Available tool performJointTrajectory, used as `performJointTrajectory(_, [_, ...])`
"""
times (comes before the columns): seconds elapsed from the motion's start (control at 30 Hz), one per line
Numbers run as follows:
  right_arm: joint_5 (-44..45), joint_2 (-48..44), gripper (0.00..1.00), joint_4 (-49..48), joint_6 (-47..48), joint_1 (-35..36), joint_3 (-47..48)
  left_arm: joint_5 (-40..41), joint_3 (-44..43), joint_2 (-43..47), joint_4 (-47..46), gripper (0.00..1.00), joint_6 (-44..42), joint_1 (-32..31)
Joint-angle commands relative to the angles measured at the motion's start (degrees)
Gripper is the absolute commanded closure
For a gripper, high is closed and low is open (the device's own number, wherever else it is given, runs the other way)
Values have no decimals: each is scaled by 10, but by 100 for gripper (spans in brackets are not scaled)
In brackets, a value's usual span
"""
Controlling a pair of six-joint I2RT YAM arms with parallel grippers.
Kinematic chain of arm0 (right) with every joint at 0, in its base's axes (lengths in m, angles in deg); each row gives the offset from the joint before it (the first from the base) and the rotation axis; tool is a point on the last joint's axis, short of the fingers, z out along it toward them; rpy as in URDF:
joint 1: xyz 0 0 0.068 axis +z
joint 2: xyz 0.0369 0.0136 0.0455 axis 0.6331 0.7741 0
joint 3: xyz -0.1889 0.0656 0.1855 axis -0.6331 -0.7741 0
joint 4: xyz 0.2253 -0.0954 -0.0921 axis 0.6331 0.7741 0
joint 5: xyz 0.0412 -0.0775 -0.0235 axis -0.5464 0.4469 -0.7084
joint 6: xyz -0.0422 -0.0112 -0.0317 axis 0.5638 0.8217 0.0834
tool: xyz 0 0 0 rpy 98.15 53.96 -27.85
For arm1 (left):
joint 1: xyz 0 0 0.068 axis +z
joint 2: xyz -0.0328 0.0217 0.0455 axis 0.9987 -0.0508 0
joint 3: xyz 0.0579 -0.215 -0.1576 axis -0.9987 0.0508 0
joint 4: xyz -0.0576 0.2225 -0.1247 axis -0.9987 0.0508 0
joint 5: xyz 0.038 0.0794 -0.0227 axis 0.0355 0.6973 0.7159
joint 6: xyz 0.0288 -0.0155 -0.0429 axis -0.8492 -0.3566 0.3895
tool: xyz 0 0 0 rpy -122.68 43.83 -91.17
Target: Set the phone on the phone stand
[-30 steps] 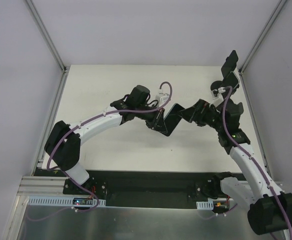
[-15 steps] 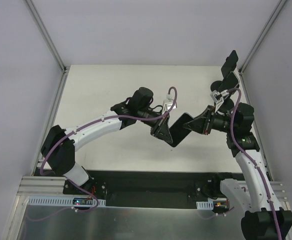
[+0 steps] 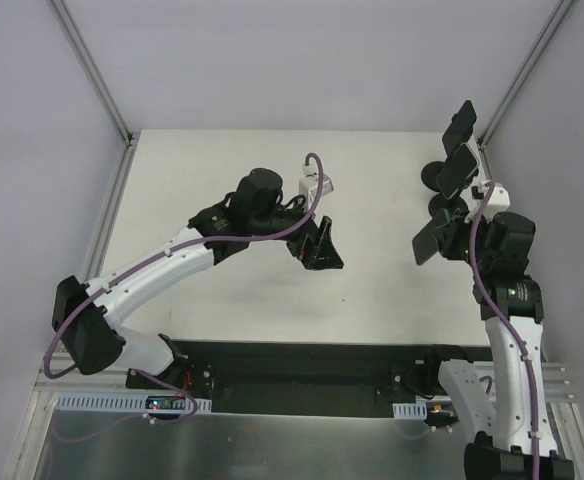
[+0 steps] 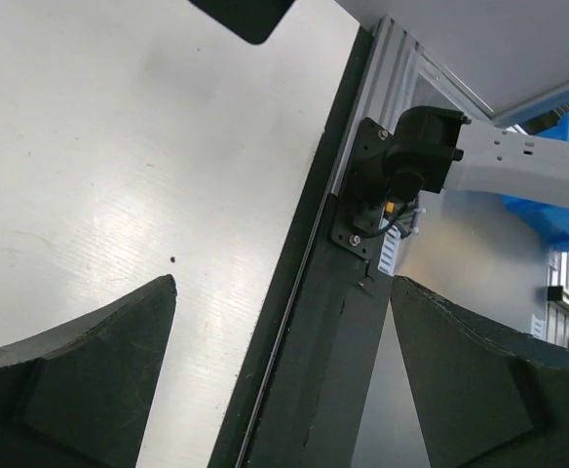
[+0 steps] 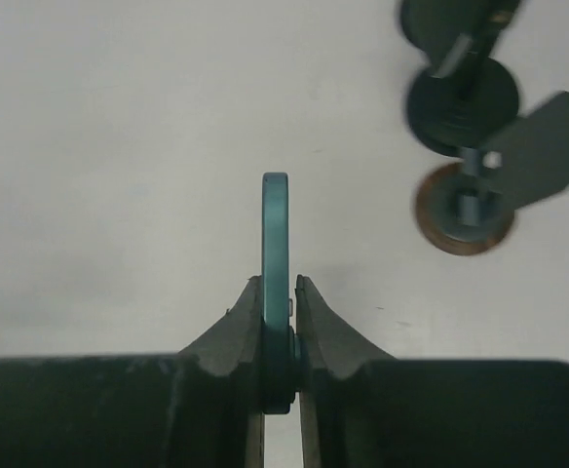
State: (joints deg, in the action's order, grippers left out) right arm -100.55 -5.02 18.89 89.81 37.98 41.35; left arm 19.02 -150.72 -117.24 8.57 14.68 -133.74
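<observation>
With the right gripper (image 5: 277,292) clamped on the edge-on phone (image 5: 276,224), the phone stand (image 5: 536,148) lies ahead-right by the table's (image 3: 222,160) far right corner; the left gripper (image 4: 283,292) stands open and empty.

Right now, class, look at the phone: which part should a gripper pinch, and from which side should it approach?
Pinch the phone by its two flat faces near one end, coming end-on, as the right gripper does. It is a thin slab, so the faces give broad contact, leaving the far end free for the phone stand.

Phone (image 3: 428,241) in right hand (image 5: 278,297), just before phone stand (image 3: 458,168).
</observation>
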Motion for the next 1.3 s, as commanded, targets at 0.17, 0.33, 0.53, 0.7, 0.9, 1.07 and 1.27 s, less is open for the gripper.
performJointTrajectory(0.17, [81,107,100,-145,102,-161,14,32,-25,62,10,11,-15,-3])
performJointTrajectory(0.33, [74,133,100,-258,138,-183,-17,19,-28,60,10,12,-9,-3])
performJointTrajectory(0.53, [29,192,100,-308,171,-201,-6,19,-28,62,10,12,-11,-3])
performJointTrajectory(0.7, [-51,237,100,-366,154,-234,-15,22,-27,58,11,12,-14,-3])
performJointTrajectory(0.9, [-83,259,100,-391,155,-236,-35,17,-27,49,10,12,-14,-3])
performJointTrajectory(1.07, [-81,272,100,-402,151,-236,-49,17,-27,48,10,12,-12,-3])
performJointTrajectory(1.27, [-61,270,99,-396,160,-237,-57,11,-29,39,11,12,-8,-2])
